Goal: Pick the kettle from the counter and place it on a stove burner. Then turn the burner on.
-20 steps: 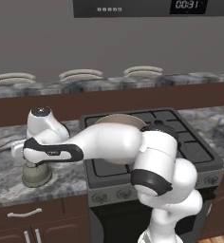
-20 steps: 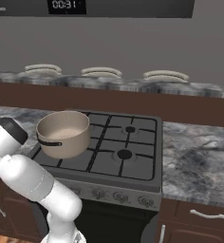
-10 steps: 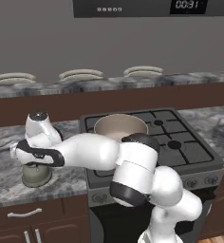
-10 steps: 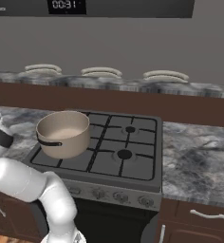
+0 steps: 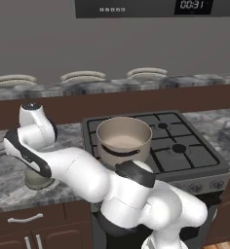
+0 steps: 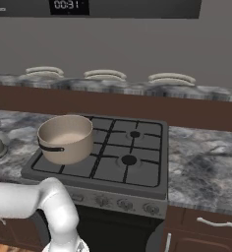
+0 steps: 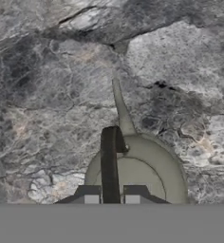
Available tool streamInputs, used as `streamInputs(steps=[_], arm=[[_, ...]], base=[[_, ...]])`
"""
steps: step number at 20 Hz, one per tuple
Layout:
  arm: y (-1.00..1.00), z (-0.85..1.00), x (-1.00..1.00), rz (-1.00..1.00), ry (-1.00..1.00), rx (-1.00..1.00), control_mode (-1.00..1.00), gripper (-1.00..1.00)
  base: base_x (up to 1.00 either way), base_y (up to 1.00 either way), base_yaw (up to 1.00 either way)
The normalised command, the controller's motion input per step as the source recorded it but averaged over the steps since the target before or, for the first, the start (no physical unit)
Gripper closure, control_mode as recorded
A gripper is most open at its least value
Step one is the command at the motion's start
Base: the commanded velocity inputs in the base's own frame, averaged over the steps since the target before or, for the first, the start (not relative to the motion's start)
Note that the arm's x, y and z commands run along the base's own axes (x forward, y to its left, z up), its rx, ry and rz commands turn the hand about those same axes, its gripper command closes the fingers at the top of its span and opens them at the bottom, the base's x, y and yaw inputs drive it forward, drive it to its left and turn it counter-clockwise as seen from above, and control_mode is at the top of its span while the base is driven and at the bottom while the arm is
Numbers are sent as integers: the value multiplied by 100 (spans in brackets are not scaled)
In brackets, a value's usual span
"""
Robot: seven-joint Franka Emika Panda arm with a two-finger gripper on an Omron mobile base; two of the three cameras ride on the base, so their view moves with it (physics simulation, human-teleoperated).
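On the marbled surface (image 5: 5,192) left of the stove (image 5: 185,155), the small grey-green kettle (image 7: 137,171) sits upright, spout pointing away from the hand (image 7: 111,194). Both fingers are clamped on its thin dark handle (image 7: 109,161) from above. A tan pot (image 5: 124,141) stands on the near left burner.

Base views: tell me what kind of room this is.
A rendered home kitchen, by the look of it: a gas cooktop with a tan pot on it, a marbled stone counter over wooden cabinets, and chair backs behind the back ledge.
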Motion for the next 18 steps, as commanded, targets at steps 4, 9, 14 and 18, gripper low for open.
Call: streamInputs(steps=[4,9,14,18], arm=[[-52,33,-62,-13,0,2,-100,100],[-52,53,-42,-14,0,6,-100,100],[-37,69,-37,-12,0,8,-100,100],[-17,42,-66,-8,-5,5,-100,100]], base=[[0,0,0],[0,0,0],[0,0,0],[0,0,0]])
